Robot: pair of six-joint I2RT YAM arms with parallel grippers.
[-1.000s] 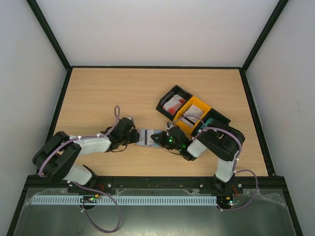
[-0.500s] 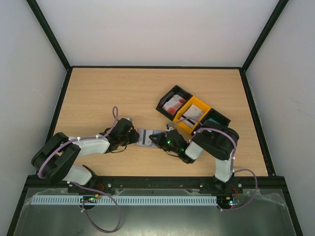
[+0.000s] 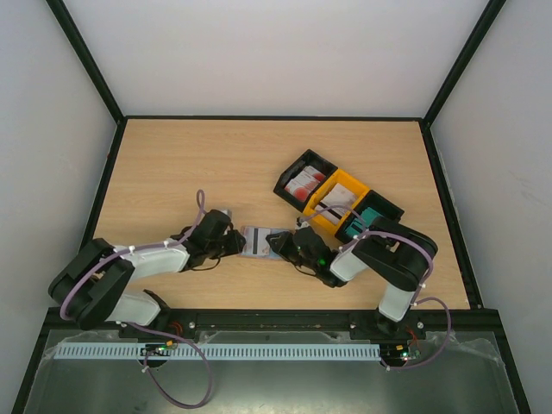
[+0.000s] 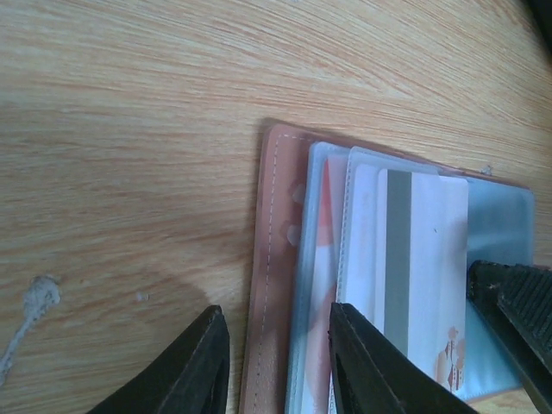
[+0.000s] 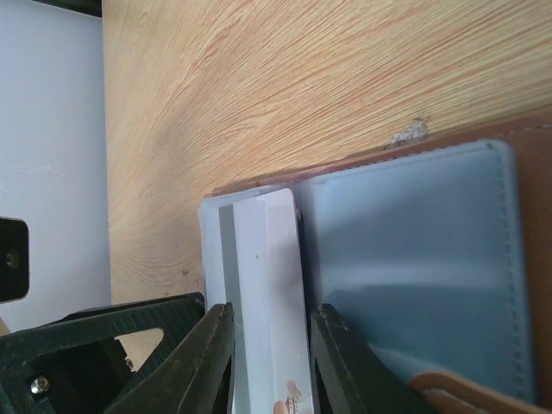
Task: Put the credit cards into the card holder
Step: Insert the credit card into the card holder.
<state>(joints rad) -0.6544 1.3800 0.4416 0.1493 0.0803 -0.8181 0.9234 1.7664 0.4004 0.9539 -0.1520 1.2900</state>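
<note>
The card holder point(image 4: 267, 216) is lying between low-stretched arms. The left gripper point(image 4: 276, 315) is gaping over stitched leather, and the right gripper point(image 5: 273, 312) is gaping around a glossy striped credit card point(image 5: 267, 259).

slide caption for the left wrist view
Left tool over an open card holder on the wooden table, a striped card among its clear sleeves

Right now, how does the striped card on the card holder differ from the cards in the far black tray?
Colour: the striped card is whitish with a dark stripe; the tray cards are red-and-white. Number: the striped card is one, the tray cards several. Both are thin rectangles.
</note>
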